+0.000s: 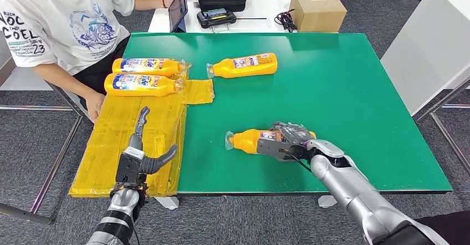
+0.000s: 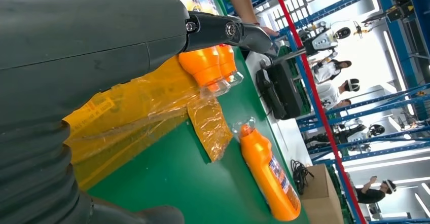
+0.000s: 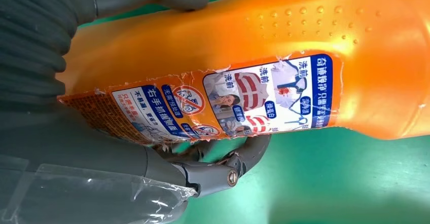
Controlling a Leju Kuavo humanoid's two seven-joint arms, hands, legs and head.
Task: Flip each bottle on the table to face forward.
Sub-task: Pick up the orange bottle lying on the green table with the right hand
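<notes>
- Gripping hard, the right hand (image 1: 288, 141) has its fingers wrapped round an orange bottle (image 1: 250, 141) lying on the green table (image 1: 343, 90), cap end poking out past the fingers.
- Left hand (image 1: 143, 151) hovers over the yellow sheet (image 1: 111, 145), fingers spread, holding nothing.
- Ahead of it, two bottles (image 1: 145, 76) lie side by side.
- Beyond the right hand, another bottle (image 1: 244, 65) lies alone.

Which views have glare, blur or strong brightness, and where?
Head view: sharp and evenly lit, soft sheen on the green table. Left wrist view: background windows overexposed, left hand blurred close up. Right wrist view: the held bottle shows soft glare.
</notes>
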